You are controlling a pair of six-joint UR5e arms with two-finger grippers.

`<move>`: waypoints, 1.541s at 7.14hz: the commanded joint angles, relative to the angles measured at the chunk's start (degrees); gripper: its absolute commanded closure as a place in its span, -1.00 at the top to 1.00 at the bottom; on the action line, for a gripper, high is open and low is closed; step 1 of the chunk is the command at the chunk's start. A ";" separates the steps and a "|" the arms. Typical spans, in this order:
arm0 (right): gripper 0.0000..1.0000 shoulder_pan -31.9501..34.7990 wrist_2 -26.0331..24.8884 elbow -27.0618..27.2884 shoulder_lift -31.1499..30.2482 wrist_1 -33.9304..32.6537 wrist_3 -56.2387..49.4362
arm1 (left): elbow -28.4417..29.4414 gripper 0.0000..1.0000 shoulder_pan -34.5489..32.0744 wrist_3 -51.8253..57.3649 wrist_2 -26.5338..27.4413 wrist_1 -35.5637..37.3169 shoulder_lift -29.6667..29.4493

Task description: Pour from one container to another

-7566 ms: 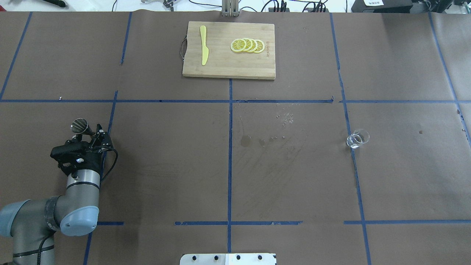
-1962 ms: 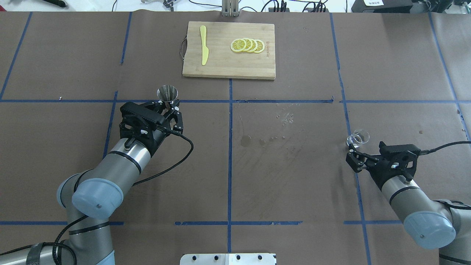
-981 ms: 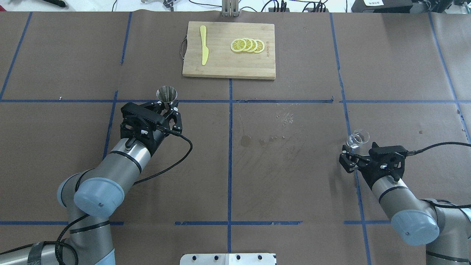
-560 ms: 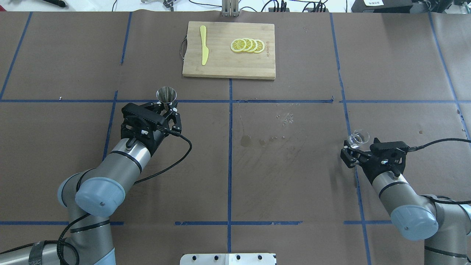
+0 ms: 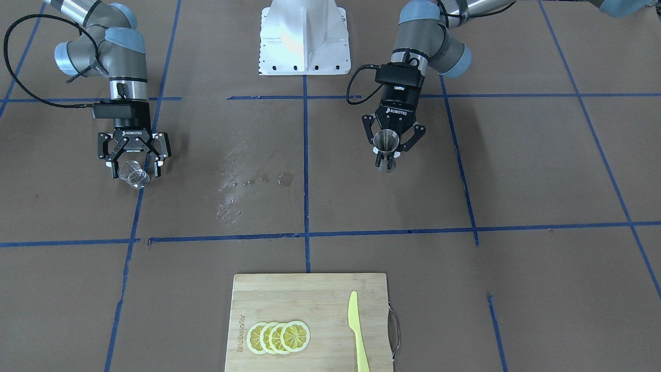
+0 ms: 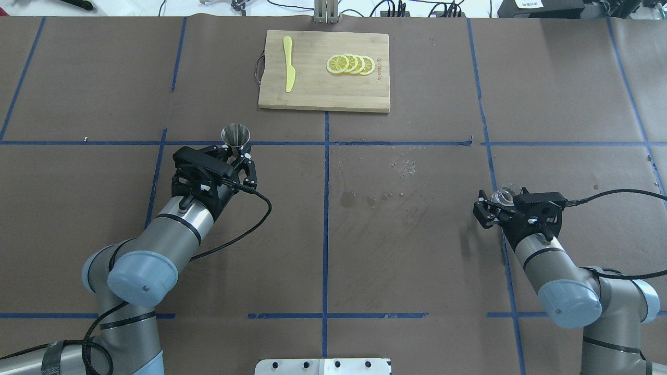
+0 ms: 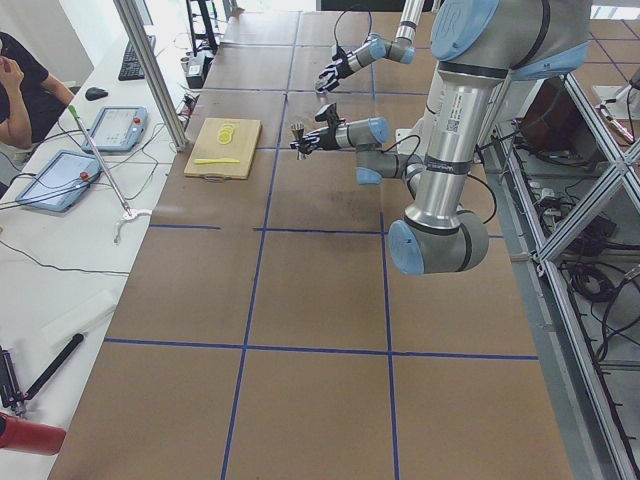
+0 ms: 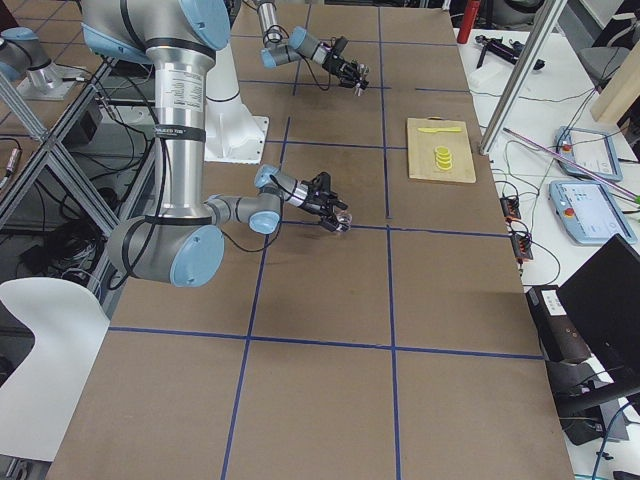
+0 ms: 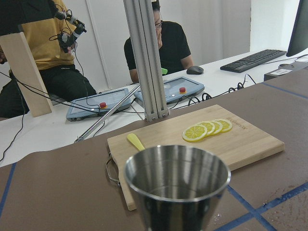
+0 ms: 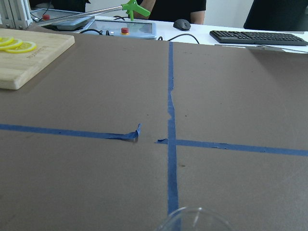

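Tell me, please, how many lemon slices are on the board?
4 slices, overlapping in one row on the board, right of the knife overhead; none seems hidden.

You are working in a robotics lab. Your tabletop (image 6: 417, 250) is papered in brown and ruled into large squares with blue tape (image 6: 325, 219). The left arm (image 6: 172, 229) and right arm (image 6: 552, 271), both grey industrial arms with blue joint caps, reach over it, and a white mounting block (image 5: 304, 36) sits at its edge between them. An aluminium post (image 9: 147, 57) stands at the far side. On the white desk (image 7: 60, 250) beyond it lie teach pendants (image 7: 118, 128) with red buttons, a keyboard (image 10: 260, 37), a mouse (image 10: 183, 24) and trailing cables (image 6: 443, 9). A colleague in black (image 9: 166, 43) sits there, with another in yellow (image 9: 48, 38) alongside.
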 commanded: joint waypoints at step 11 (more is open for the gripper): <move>0.75 0.42 0.53 -2.48 -0.03 3.69 -1.86 | -0.04 -1.00 0.04 -0.09 0.00 -0.18 -0.09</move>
